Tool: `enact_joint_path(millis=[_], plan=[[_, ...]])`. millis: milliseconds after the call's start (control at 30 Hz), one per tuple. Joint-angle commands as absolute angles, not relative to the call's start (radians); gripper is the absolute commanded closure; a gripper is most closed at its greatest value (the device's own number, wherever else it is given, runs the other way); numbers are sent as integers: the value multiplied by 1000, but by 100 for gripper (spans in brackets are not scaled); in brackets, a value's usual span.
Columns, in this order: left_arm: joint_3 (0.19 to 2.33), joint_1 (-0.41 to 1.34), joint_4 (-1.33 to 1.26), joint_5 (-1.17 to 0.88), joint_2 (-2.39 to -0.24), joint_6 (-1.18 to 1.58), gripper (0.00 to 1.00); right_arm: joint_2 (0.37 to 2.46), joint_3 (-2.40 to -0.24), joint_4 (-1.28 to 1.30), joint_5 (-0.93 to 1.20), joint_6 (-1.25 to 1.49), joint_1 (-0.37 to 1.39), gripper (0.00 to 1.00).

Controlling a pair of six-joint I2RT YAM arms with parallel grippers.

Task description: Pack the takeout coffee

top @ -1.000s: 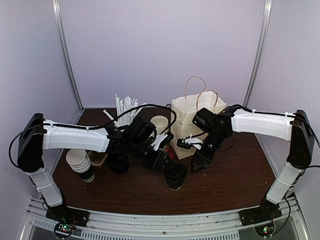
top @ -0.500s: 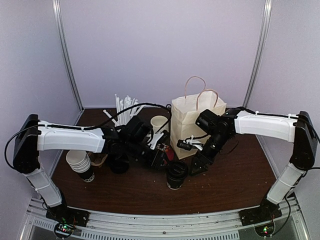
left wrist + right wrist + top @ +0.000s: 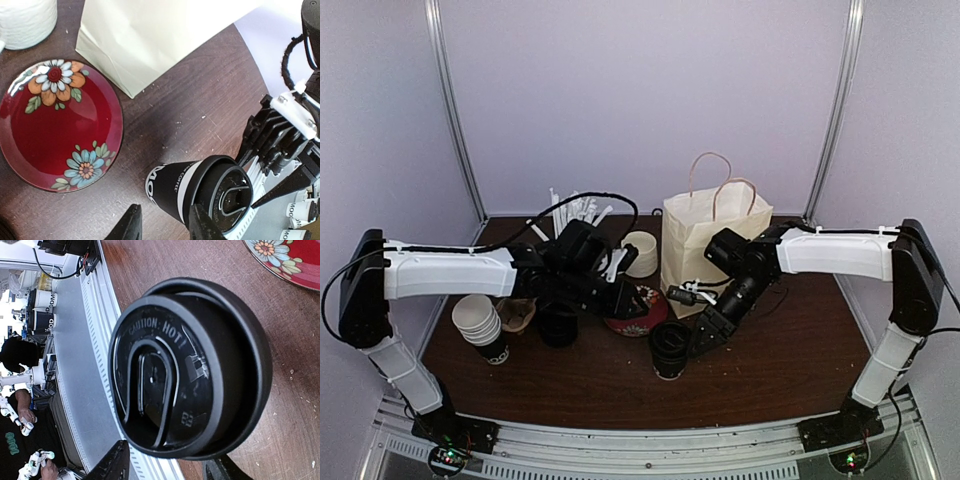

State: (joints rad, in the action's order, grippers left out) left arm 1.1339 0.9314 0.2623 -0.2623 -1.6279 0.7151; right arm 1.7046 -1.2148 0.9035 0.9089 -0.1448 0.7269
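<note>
Right wrist | right jaws flank coffee cup (image 3: 190, 370), tips in view, cannot tell grip | left jaws apart

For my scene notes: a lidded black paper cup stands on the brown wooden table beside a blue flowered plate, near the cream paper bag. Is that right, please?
Not quite: the flowered plate is red, not blue, as the left wrist view shows. Otherwise yes: the lidded black paper cup stands on the brown wooden table beside it, near the cream paper bag.
</note>
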Motion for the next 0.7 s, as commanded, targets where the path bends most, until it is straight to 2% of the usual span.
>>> enact_joint_path(millis=[0,300,667], plan=[[1174,929,244,-350,-1680,746,67,1715,-1225,873,919,-115,726,50],[1207,929,230,-408,-1730,725,67,1730,-1234,872,844,-103,722,56],[1215,929,284,-432,-1766,706,68,1781,-1248,877,813,-100,721,56]])
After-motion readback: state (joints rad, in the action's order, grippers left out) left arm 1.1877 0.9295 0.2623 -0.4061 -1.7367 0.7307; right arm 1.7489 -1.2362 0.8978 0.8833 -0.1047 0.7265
